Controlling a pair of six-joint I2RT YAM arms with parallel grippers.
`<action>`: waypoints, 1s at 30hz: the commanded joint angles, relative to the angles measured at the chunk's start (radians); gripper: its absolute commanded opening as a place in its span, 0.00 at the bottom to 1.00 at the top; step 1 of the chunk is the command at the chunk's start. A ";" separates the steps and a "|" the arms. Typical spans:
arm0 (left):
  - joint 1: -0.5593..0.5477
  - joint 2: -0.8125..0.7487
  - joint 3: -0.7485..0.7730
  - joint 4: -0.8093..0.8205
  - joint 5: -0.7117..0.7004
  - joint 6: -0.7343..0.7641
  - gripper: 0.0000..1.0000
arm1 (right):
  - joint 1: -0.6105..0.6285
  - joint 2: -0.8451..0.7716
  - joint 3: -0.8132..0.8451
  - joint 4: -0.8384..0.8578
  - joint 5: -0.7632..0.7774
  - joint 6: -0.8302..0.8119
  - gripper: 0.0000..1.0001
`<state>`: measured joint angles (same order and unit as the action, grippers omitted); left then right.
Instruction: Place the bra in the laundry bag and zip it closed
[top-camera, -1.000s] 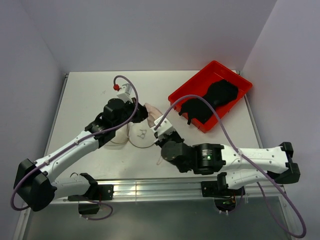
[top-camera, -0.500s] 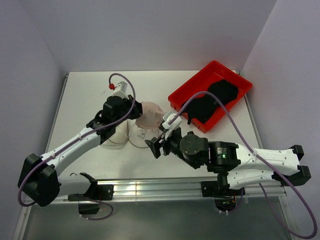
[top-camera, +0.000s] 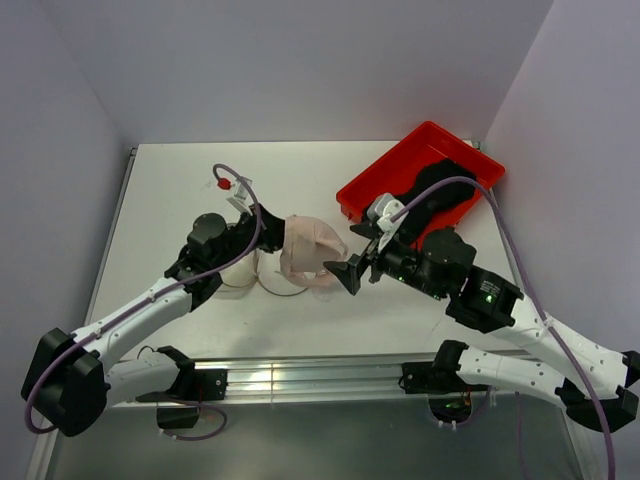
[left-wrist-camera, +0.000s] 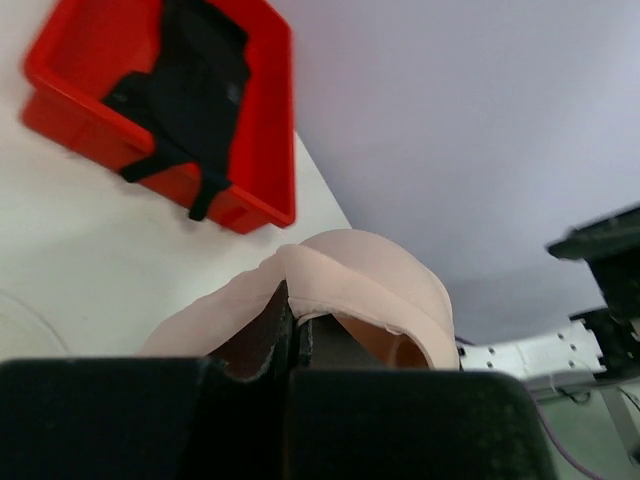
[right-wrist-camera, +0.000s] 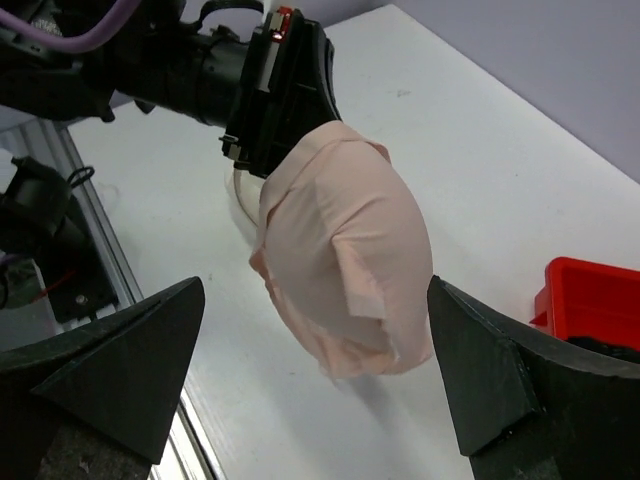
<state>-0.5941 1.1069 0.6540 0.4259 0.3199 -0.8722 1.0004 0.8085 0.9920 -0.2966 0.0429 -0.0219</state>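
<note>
Could slip out of the left pincer (top-camera: 272, 238), clenched on only a fold of the bra (top-camera: 310, 250) and leaving most of the cloth to hang free on one side. Could also end up draped over the rim of the laundry bag (top-camera: 270, 282) instead of dropping inside, being held beside the bag and not squarely over it, judging from overhead. Might catch a strap on the right pincer (top-camera: 355, 255), spread wide, grasping nothing and poised just beside the hanging cups. Cannot tell whether the bag's mouth is open and unobstructed under the left arm; if not, would block the way in.

Looks soft, pale pink and padded: two moulded cups folded against each other, with a visible edge band and a loose, dangling lower edge. Held up above the middle of the bench, somewhat nearer the near edge than the far one. Close to the red tray (top-camera: 400, 165) at the far right corner, loaded with black garments (top-camera: 430, 195).
</note>
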 joint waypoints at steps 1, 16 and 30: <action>-0.001 0.019 0.056 0.083 0.184 -0.031 0.00 | -0.078 0.044 0.028 -0.008 -0.248 -0.085 1.00; -0.001 0.060 0.174 -0.162 0.222 -0.048 0.00 | -0.097 0.208 0.050 -0.053 -0.258 -0.085 1.00; 0.000 0.087 0.167 -0.154 0.320 -0.114 0.00 | -0.095 0.233 0.051 -0.045 -0.095 -0.090 1.00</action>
<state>-0.5938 1.1870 0.7860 0.2123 0.5755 -0.9497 0.9089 1.0245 1.0359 -0.3595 -0.0662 -0.1036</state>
